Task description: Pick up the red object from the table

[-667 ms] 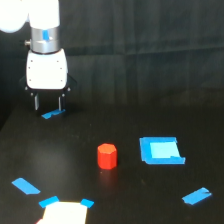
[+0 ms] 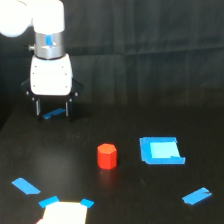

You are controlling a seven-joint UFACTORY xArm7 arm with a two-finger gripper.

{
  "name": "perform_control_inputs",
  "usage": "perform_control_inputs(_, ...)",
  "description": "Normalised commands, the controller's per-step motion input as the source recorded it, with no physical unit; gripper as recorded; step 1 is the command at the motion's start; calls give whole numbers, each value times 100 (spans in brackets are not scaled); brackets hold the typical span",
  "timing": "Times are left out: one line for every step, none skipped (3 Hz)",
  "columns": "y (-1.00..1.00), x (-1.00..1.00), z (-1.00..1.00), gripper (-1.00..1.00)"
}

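Exterior view, and you've got the two short dark fingers (image 2: 37, 107) hanging straight down with a clear gap between them, nothing held. Through that gap you can see a small strip of bright blue tape (image 2: 55, 114) lying on the surface behind or beneath them; whether the tips touch the surface you can't tell from here. Your gripper (image 2: 52, 109) sits under a boxy white housing (image 2: 50, 75), which hangs from a silver wrist ring with a blue mark and a rounded white arm link (image 2: 30, 17) running off the top of the view's left.

Out from there, the small stubby red-orange hexagonal block (image 2: 107, 155) stands upright on the wide matte black table (image 2: 150, 100), well apart from the gripper, lower in the view and toward its right. Nothing touches it.

Just beside the block on the view's right lies a flat blue square (image 2: 160, 150) with a paler blue centre and a raised-looking rim; it looks shallow, and you can see nothing lying in it.

Further out: a blue tape strip (image 2: 196, 196) low on the view's right, another blue strip (image 2: 26, 186) low on the left, and a white sheet (image 2: 64, 213) at the bottom edge with blue tape at its upper corners.
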Motion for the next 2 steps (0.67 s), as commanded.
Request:
perform_control_inputs(-100,77,-100,86)
perform_control_inputs(-86,87,-94,99)
